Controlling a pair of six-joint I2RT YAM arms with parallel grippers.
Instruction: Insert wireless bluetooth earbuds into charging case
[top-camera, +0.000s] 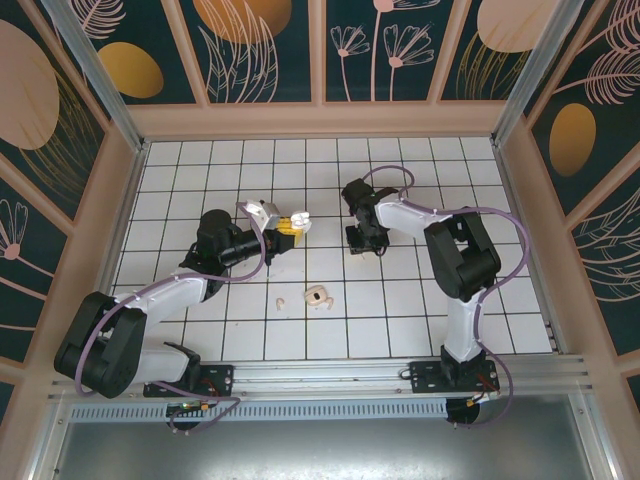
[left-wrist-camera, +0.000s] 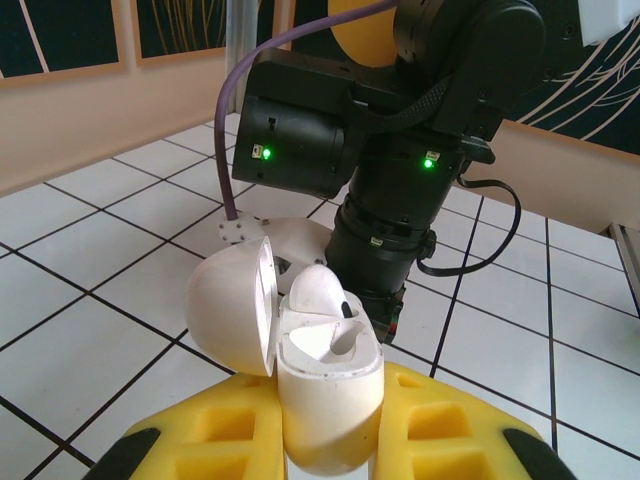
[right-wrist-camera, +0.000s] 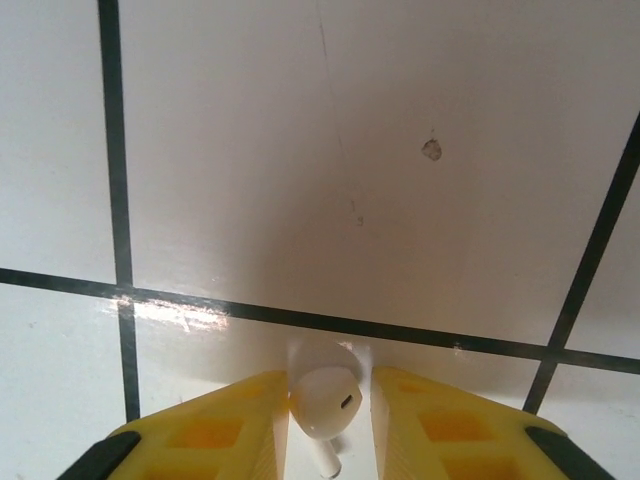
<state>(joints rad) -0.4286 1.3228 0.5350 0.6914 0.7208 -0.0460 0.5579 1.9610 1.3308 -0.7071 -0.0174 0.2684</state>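
**A:** Yellow fingers (right-wrist-camera: 220, 430) of the right hand (right-wrist-camera: 330, 388) are standing either side of an earbud (right-wrist-camera: 322, 400). It is lying on the white tiled tabletop (right-wrist-camera: 300, 150), just beside a dark grout line. One pad is touching it and a sliver of gap is showing on the other side. Cannot tell whether the grip is firm.

**B:** Noting that. Where is the charging case (left-wrist-camera: 330, 390) sitting?

**A:** The left hand (left-wrist-camera: 335, 410) is clamping it upright, with the lid (left-wrist-camera: 225, 300) swung open to one side. What looks like a seated earbud (left-wrist-camera: 315, 290) is occupying one slot. The other slot is looking free.

**B:** Which step are we logging?

**A:** Judging it as pickup of the second earbud. The next move is calling for a firm pinch, a lift and a short carry across to the case nearby. After that comes stem-down alignment over the free slot. The piece is small and smooth, so it may slip or turn between the pads.

**B:** Counts?

**A:** Two arms, two hands, two cases. Earbuds: one between the right pads and one apparently in the held case. The top view is also showing a pinkish case with two small pale pieces (top-camera: 283, 300) (top-camera: 318, 296) lying near it, closer to the arm bases. They are too small to identify.
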